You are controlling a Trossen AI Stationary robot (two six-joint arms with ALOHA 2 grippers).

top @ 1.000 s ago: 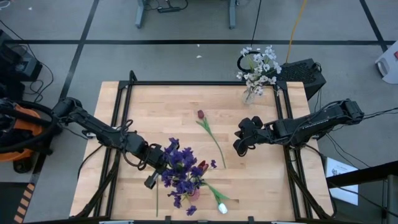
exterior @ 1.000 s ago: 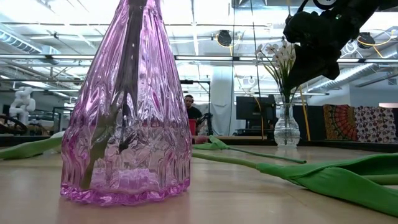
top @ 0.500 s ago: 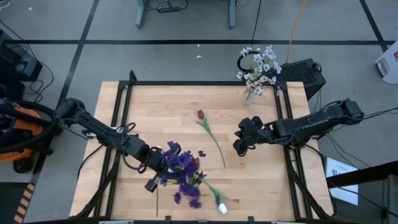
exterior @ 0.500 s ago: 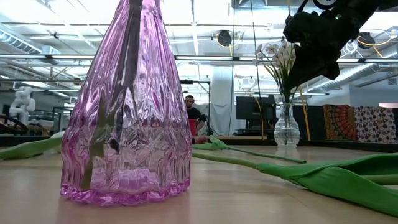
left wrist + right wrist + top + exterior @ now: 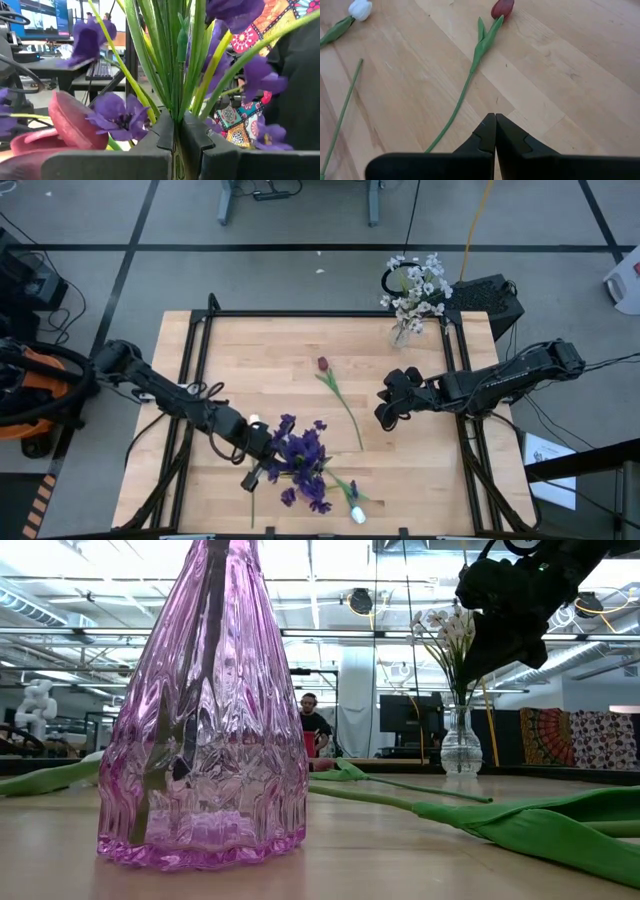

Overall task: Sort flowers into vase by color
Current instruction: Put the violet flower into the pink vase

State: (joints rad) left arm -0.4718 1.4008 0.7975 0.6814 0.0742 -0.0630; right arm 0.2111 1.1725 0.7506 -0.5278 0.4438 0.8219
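My left gripper (image 5: 266,462) is shut on a bunch of purple flowers (image 5: 302,463) near the table's near edge. The blossoms hide the pink glass vase (image 5: 200,740) from above. In the low view green stems (image 5: 165,740) show inside this vase. A dark red tulip bud (image 5: 67,125) lies close beside the bunch. My right gripper (image 5: 384,412) is shut on nothing above the table's right half. A dark red tulip (image 5: 322,365) and a white tulip (image 5: 356,513) lie flat on the wood. White blossom sprays (image 5: 415,285) stand in a clear vase (image 5: 460,745) at the far right. My left gripper pinches the bunched green stems (image 5: 175,107) of the purple flowers between its two fingers, just below the blossoms. The fingers (image 5: 197,137) lie level, come from the table's left and cross the stems. The bunch stands upright, blossoms above the fingers; its lower end is hidden.
A loose green stem (image 5: 252,502) lies near the front edge, left of the bunch. A black frame (image 5: 330,313) runs along the table's far edge and sides. Bare wood lies between the two arms at the table's far half. A person sits in the room beyond.
My left gripper has gone toward the table's near edge and a little to the right, sinking slightly, still shut on the purple bunch. The bunch has travelled with it and stays upright. My right arm has kept still.
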